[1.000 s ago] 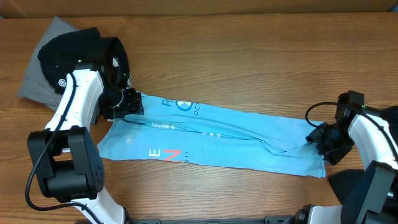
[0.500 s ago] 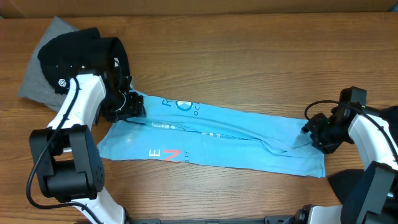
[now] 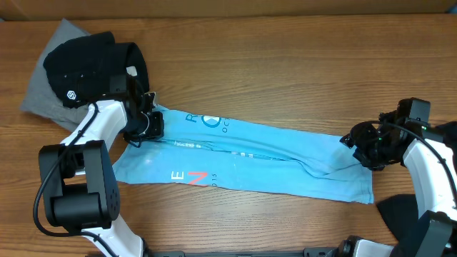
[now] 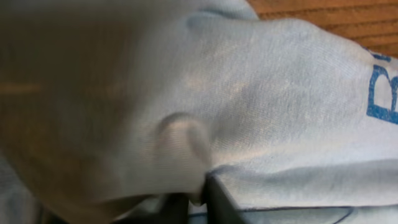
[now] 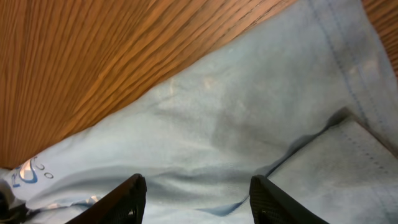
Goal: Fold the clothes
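Shirt [image 3: 243,160]: light blue, lying flat on the table [image 3: 285,64] as a long folded band from centre-left to lower right of the overhead frame.
Print: red-and-white lettering [image 3: 191,176] sat near the band's lower-left edge and a blue logo [image 3: 211,121] near its upper-left edge.
Folds: a crease ran the length of the band and ended in a pucker toward the right end.
Left gripper [image 3: 146,123]: it sat at the shirt's upper-left corner, pressed together on the cloth.
Left wrist view: only here did the pinch show. The cloth bunched up over dark fingertips [image 4: 214,202] at the bottom of the frame. A blue printed letter [image 4: 380,93] showed at the right edge. The left of the frame was a brown blur, and what it was could not be told.
Right gripper [image 3: 355,143]: it hung at the shirt's right end, over the upper edge. From overhead its two jaws showed, spread apart.
Right wrist view: the two fingers [image 5: 134,196] stood spread at the bottom of the frame, pinching nothing, with shirt cloth between and beyond them. A layered hem lay at lower right and bare wood at upper left. Whether the tips touched the cloth could not be told.
Black shirt [image 3: 86,64]: it was heaped in the upper left of the overhead frame, on top of the grey shirt [image 3: 43,86] and near the blue corner.
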Controlling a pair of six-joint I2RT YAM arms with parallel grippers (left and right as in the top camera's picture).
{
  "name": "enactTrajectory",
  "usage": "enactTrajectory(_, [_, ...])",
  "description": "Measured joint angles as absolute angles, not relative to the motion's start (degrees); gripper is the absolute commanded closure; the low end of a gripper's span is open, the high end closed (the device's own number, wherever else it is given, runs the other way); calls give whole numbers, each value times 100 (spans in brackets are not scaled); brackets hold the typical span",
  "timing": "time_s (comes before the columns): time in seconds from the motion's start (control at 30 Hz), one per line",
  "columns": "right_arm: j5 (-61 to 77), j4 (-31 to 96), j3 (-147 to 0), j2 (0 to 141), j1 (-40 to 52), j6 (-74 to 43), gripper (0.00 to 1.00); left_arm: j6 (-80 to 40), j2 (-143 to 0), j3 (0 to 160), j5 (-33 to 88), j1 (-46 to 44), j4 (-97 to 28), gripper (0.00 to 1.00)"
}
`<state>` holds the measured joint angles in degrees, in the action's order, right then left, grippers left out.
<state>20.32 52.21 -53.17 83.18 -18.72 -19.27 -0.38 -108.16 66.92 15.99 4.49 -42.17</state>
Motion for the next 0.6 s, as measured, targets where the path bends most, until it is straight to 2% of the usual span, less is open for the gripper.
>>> enactTrajectory(0.27, [1640, 5179, -5317, 8318, -2010, -2069, 40, -47, -10816, 6751, 1610, 493, -4816, 96])
enactTrajectory(0.6, [1562, 5205, -5317, 8318, -2032, -2080, 40, -47, -10816, 7690, 1721, 534, -5308, 96])
